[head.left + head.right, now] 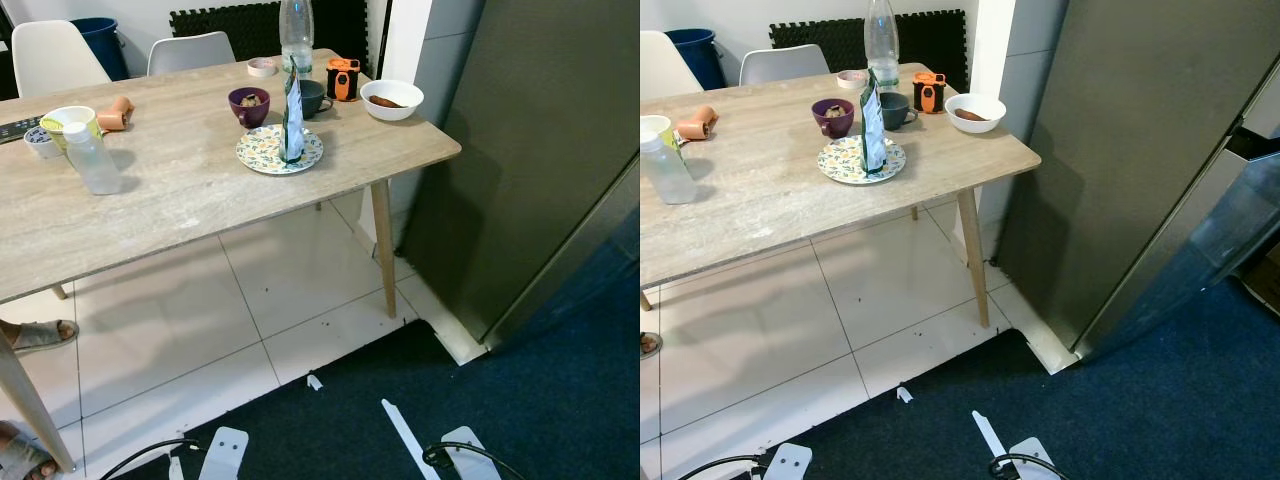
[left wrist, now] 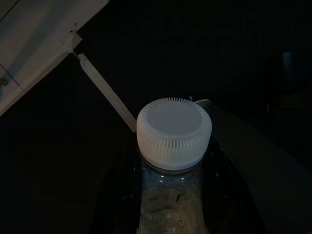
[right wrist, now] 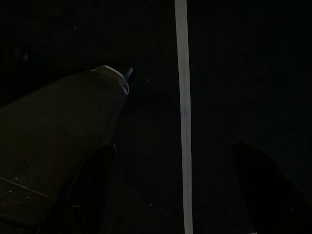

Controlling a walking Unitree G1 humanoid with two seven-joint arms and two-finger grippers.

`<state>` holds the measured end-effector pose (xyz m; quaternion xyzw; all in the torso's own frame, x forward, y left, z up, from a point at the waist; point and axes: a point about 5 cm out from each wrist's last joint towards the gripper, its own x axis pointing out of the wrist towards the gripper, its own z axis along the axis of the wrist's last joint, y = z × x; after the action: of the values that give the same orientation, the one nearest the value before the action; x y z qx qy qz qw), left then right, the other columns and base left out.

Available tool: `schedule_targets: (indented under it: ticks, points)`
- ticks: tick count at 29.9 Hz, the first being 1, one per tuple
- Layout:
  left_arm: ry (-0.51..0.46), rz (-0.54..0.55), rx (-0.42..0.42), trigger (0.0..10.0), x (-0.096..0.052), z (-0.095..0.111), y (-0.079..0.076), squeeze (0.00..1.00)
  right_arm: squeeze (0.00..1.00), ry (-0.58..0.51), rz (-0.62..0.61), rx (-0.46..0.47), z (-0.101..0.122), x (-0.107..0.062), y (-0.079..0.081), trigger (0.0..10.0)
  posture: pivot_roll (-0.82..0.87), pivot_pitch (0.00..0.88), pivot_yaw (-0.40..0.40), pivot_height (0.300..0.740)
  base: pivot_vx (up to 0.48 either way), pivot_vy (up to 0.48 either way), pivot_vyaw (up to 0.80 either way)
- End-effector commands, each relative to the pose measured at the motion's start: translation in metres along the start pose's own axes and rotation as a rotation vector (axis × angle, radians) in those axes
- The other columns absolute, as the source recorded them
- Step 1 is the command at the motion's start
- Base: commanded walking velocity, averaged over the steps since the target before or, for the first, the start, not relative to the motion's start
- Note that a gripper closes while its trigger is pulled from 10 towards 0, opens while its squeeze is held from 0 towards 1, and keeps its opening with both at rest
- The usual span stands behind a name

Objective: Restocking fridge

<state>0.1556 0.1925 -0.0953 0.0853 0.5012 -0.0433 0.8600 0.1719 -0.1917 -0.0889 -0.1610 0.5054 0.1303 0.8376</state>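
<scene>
Left gripper (image 2: 170,195) clamping clear bottle (image 2: 170,204), white cap (image 2: 174,132) showing. Right gripper (image 3: 170,195) hanging, fingers spread wide apart. Fridge (image 1: 1140,150) standing beside table's (image 1: 760,210) right edge.

Open floor (image 1: 890,300) lies between the table leg (image 1: 973,255) and the fridge (image 1: 1120,150) beside it.

Bench (image 1: 180,190) to our left, fridge (image 1: 520,150) to our right, rug (image 1: 500,400) underfoot.

On the bench a pouch (image 1: 291,115) stands upright on a plate (image 1: 262,152); behind the plate sit a bowl (image 1: 248,104) and a cup (image 1: 312,97), with a tall bottle (image 1: 296,30) behind those. Right of the cup we see a small container (image 1: 343,78), then a wide bowl (image 1: 391,99) near the bench's right corner. At the left stand a small bottle (image 1: 90,157) and a mug (image 1: 68,121). Two chairs (image 1: 190,50) sit behind the bench, a bin (image 1: 102,42) between them. A bottle with a cap (image 2: 174,132) sits between the left fingers (image 2: 219,195).
</scene>
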Motion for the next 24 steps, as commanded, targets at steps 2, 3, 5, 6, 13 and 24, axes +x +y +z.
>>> schedule_targets:
  ticks: [2,3,5,6,13,24]
  points:
    - [0.027,-0.066,-0.011,10.0,0.0002,-0.0071,-0.0194,0.00,0.00,0.037,0.040,0.005,-0.0103,0.0000,0.0100,10.0,-0.03,0.095,-0.042,0.740,0.000,0.000,0.00]
    - [0.027,-0.067,-0.011,10.0,0.0002,-0.0072,-0.0194,0.00,0.00,0.037,0.040,0.006,-0.0103,0.0000,0.0100,10.0,-0.03,0.095,-0.042,0.740,0.000,0.000,0.00]
    - [0.028,-0.067,-0.012,10.0,0.0001,-0.0074,-0.0194,0.00,0.00,0.037,0.040,0.008,-0.0103,-0.0001,0.0097,10.0,-0.03,0.098,-0.042,0.740,0.000,0.000,0.00]
    - [0.028,-0.067,-0.012,10.0,0.0001,-0.0074,-0.0194,0.00,0.00,0.037,0.040,0.008,-0.0103,-0.0001,0.0097,10.0,-0.03,0.098,-0.042,0.740,0.000,0.000,0.00]
    - [0.029,-0.066,-0.011,10.0,0.0001,-0.0077,-0.0190,0.00,0.00,0.036,0.039,0.013,-0.0103,0.0000,0.0098,10.0,-0.03,0.100,-0.039,0.740,0.000,0.000,0.00]
    - [0.029,-0.065,-0.012,10.0,0.0000,-0.0077,-0.0188,0.00,0.00,0.036,0.039,0.022,-0.0101,0.0000,0.0100,10.0,-0.03,0.107,-0.037,0.740,0.000,0.000,0.00]
